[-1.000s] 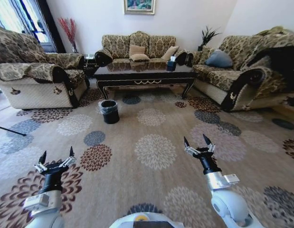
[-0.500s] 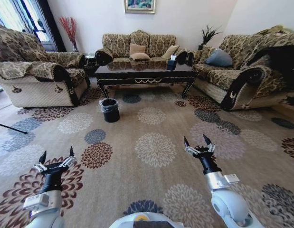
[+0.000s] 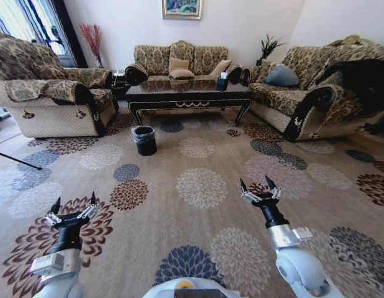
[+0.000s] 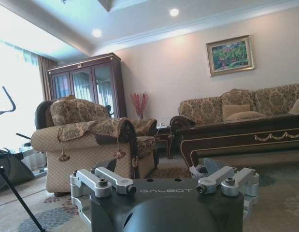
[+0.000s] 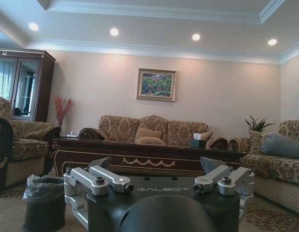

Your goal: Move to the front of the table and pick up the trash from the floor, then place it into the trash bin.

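Trash bin [image 3: 144, 140], small round black, crinkled liner, beside table [image 3: 188, 93]

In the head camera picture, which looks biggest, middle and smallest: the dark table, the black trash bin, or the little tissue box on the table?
1. The table, by far.
2. The trash bin.
3. The tissue box; it is farther away, so this goes by looks only.

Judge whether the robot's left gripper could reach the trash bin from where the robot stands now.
Probably not. The left gripper hangs open low by the robot, while the trash bin stands far ahead near the table. Open floor lies between, so nothing blocks it.
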Motion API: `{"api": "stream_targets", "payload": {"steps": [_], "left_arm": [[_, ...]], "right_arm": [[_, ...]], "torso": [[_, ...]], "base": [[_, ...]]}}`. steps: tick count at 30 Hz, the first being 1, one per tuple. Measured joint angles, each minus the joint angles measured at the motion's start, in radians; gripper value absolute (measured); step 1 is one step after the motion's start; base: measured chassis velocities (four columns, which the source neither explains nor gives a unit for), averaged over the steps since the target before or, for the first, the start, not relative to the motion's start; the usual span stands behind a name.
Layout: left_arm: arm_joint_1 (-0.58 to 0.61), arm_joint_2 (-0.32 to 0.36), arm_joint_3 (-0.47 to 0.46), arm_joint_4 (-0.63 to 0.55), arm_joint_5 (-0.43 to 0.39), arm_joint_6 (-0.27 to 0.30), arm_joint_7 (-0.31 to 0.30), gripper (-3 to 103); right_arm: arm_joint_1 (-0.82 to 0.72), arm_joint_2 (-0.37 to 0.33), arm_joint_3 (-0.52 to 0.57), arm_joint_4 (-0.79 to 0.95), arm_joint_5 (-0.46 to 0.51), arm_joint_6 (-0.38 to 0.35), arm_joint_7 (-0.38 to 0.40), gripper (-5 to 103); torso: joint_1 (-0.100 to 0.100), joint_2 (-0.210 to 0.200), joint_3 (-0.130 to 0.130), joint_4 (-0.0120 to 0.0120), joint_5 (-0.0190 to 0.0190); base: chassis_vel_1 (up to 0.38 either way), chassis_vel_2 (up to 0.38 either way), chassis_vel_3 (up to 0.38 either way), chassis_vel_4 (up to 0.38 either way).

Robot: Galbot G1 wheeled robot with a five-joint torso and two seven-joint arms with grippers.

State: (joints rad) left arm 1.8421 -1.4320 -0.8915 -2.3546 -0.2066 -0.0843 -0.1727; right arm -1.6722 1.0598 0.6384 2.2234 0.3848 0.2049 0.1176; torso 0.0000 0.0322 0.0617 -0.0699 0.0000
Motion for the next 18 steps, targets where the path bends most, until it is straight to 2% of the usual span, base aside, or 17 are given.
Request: {"api": "stream_targets", "payload": {"steps": [11,18], "left_arm": [[0.0,0.0,0.0,0.0,0.0,0.0,0.0,100],[0.0,0.0,0.0,0.0,0.0,0.0,0.0,100]], "right_arm": [[0.0,0.0,0.0,0.0,0.0,0.0,0.0,100],[0.0,0.0,0.0,0.0,0.0,0.0,0.0,100]], "torso": [[0.0,0.0,0.0,-0.0005,-0.0001],[0.0,0.0,0.0,-0.0003,0.0001]], "base": [[-0.014,0.006,0.009,-0.005],[0.007,-0.062,-0.011,0.057]]}}
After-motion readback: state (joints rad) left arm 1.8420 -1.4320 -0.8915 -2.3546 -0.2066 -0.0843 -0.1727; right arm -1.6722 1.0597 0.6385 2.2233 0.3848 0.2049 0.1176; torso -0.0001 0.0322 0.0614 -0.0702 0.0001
